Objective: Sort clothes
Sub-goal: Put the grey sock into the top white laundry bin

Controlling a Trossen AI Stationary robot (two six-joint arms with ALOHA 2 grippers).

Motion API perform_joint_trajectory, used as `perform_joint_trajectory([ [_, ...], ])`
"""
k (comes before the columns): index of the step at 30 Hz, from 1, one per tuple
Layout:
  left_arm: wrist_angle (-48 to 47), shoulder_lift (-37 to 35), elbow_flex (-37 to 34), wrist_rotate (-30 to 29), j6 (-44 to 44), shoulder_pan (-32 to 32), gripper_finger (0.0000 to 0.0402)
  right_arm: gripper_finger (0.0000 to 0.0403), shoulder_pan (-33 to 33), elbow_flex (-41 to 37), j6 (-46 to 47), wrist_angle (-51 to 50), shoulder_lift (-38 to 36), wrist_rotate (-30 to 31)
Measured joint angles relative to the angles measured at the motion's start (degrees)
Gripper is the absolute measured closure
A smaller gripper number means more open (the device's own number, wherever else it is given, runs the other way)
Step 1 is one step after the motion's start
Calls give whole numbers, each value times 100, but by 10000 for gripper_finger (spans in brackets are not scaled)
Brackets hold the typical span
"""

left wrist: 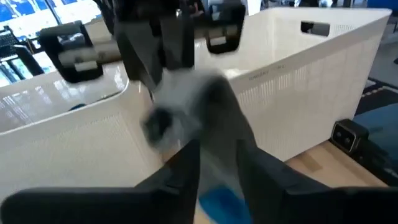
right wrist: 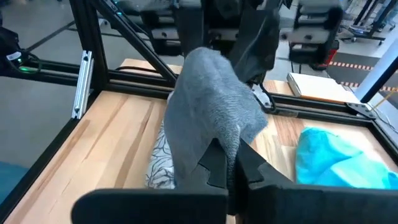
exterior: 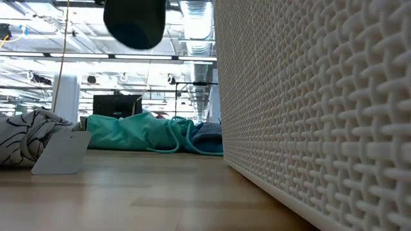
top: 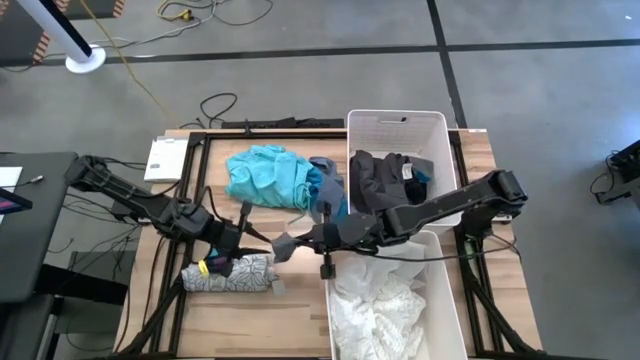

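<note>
A small grey garment (top: pixel 283 245) hangs above the table's middle, between my two grippers. My right gripper (right wrist: pixel 227 163) comes from the right and is shut on it. My left gripper (left wrist: pixel 217 177) faces it from the left, fingers parted, with the garment's other end (left wrist: pixel 205 106) between them. On the table below lies a white leaf-print garment (top: pixel 235 272). A teal garment (top: pixel 265 175) and a blue one (top: pixel 325 180) lie further back. The far bin (top: pixel 397 122) holds dark clothes (top: pixel 385 178); the near bin (top: pixel 447 290) holds white ones (top: pixel 375 305). My right gripper pinches the grey garment's upper part (right wrist: pixel 217 138) between its two fingers, coming nearly level from the table's right. The cloth hangs down and out from the fingers, clear of the table. My left gripper has the cloth's other end between its parted fingers; whether they touch it, I cannot tell.
A white card (top: pixel 165 158) lies at the table's far left corner. The black frame rails (right wrist: pixel 93 68) run round the tabletop. The near bin's lattice wall (exterior: pixel 321 115) fills the right of the low view. Bare wood (top: pixel 250 320) shows at the near left.
</note>
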Motion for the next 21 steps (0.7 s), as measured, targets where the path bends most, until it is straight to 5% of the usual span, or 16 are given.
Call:
perform_joint_trajectory([
  [8, -410, 0, 0, -326, -165, -184, 243, 397, 115, 462, -151, -1240, -410, 376],
  [21, -2008, -13, 0, -587, -1200, -219, 239, 398, 247, 994, 255, -3395, -1157, 1486],
])
